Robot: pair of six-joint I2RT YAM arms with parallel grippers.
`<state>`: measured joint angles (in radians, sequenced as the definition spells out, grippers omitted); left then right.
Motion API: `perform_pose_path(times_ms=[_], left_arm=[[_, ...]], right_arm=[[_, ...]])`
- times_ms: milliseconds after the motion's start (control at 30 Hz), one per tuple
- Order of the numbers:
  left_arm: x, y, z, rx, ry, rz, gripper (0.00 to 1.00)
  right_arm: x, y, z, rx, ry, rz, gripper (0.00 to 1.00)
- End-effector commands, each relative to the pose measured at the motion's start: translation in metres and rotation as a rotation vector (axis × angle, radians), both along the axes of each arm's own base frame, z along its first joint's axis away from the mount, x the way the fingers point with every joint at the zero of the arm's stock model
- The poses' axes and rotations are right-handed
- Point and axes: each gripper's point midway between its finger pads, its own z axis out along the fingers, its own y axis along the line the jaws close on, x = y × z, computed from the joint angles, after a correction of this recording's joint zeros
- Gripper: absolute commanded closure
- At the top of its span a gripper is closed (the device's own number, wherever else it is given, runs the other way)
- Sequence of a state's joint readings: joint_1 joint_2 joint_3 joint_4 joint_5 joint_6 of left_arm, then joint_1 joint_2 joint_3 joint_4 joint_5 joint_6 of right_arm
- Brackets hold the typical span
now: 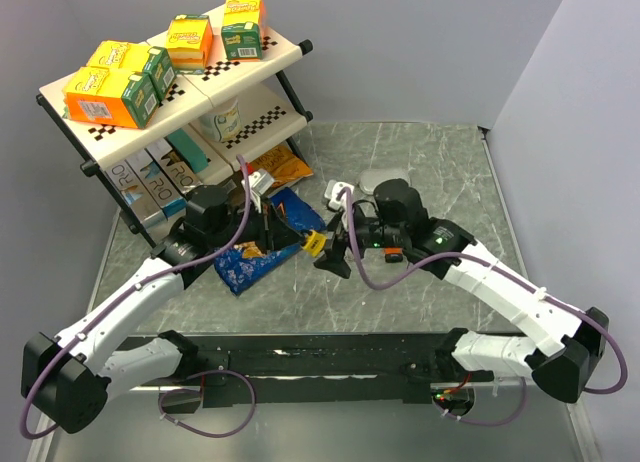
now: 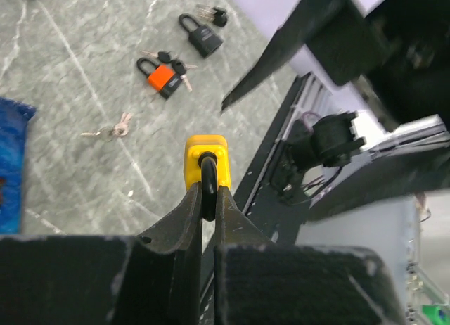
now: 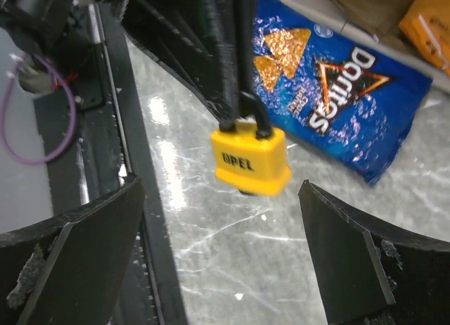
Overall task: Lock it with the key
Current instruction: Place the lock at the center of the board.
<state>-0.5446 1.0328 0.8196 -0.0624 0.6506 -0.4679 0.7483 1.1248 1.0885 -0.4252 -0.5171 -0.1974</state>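
My left gripper [image 2: 208, 195] is shut on the black shackle of a yellow padlock [image 2: 206, 160] and holds it above the table. In the right wrist view the padlock [image 3: 251, 160] hangs body down, with "OPEL" on its side. My right gripper [image 3: 221, 191] stands wide open just in front of it, one finger on each side, touching nothing. In the top view both grippers meet at the padlock [image 1: 313, 244] in the middle of the table. The key [image 2: 213, 15], a small bunch with black heads, lies on the table beside a black padlock [image 2: 200, 35], far from both grippers.
An orange padlock [image 2: 162, 79] with more keys and a loose silver key pair [image 2: 112, 131] lie on the marble top. A blue Doritos bag [image 3: 337, 107] lies behind the yellow padlock. A shelf rack [image 1: 180, 92] of boxes stands at the back left.
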Motion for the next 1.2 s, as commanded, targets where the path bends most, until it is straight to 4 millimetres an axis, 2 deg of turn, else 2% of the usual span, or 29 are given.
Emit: perform_pose_path(times_ms=[0,167,300,400,433,600,633,700,733,767,800,833,900,933,967,1000,1033,1100,1167], left_arm=[[-0.002,-0.009,0.050,-0.143,-0.079,-0.029,0.99],[-0.002,-0.008,0.051,-0.163,-0.062,-0.011,0.99],[-0.003,-0.008,0.051,-0.164,-0.065,-0.009,0.99],[-0.002,-0.009,0.052,-0.169,-0.063,-0.006,0.99],[-0.003,-0.009,0.053,-0.171,-0.063,-0.008,0.99],[-0.002,-0.007,0.051,-0.168,-0.064,0.001,0.99],[-0.002,-0.007,0.051,-0.168,-0.060,0.003,0.99],[-0.002,-0.008,0.050,-0.168,-0.057,0.002,0.99],[-0.002,-0.008,0.051,-0.168,-0.057,-0.001,0.99],[-0.002,-0.008,0.051,-0.166,-0.054,-0.004,0.99],[-0.003,-0.008,0.048,-0.153,-0.044,-0.004,0.93],[-0.003,-0.008,0.050,-0.149,-0.046,-0.005,0.75],[-0.002,-0.005,0.050,-0.137,-0.054,-0.002,0.53],[-0.003,-0.001,0.051,-0.129,-0.056,0.011,0.37],[0.001,0.004,0.051,-0.121,-0.062,0.037,0.30],[0.001,0.009,0.058,-0.122,-0.101,0.061,0.18],[0.006,0.016,0.052,-0.092,-0.088,0.112,0.10],[0.008,0.028,0.061,-0.078,-0.141,0.158,0.04],[0.013,0.040,0.064,-0.049,-0.159,0.239,0.04]], right_arm=[[0.010,0.013,0.019,-0.001,-0.176,0.005,0.01],[0.030,0.020,0.015,-0.045,-0.248,-0.080,0.04],[0.038,0.025,0.015,-0.061,-0.312,-0.110,0.07],[0.040,0.028,0.015,-0.067,-0.331,-0.117,0.13],[0.040,0.029,0.015,-0.065,-0.337,-0.118,0.21],[0.042,0.026,0.013,-0.076,-0.352,-0.130,0.42],[0.042,0.026,0.013,-0.079,-0.356,-0.126,0.51],[0.042,0.026,0.011,-0.084,-0.352,-0.123,0.60],[0.041,0.025,0.009,-0.089,-0.348,-0.124,0.74],[0.041,0.025,0.009,-0.089,-0.345,-0.127,0.79],[0.042,0.024,0.008,-0.092,-0.341,-0.130,0.85],[0.041,0.024,0.008,-0.089,-0.333,-0.132,0.91],[0.039,0.021,0.007,-0.095,-0.315,-0.133,0.97],[0.038,0.020,0.006,-0.091,-0.298,-0.141,1.00],[0.040,0.016,0.006,-0.091,-0.286,-0.157,1.00],[0.041,0.013,0.001,-0.104,-0.264,-0.169,1.00],[0.041,0.010,-0.001,-0.098,-0.224,-0.196,1.00],[0.047,0.002,-0.009,-0.095,-0.140,-0.251,1.00],[0.048,-0.003,-0.025,-0.136,-0.044,-0.280,1.00]])
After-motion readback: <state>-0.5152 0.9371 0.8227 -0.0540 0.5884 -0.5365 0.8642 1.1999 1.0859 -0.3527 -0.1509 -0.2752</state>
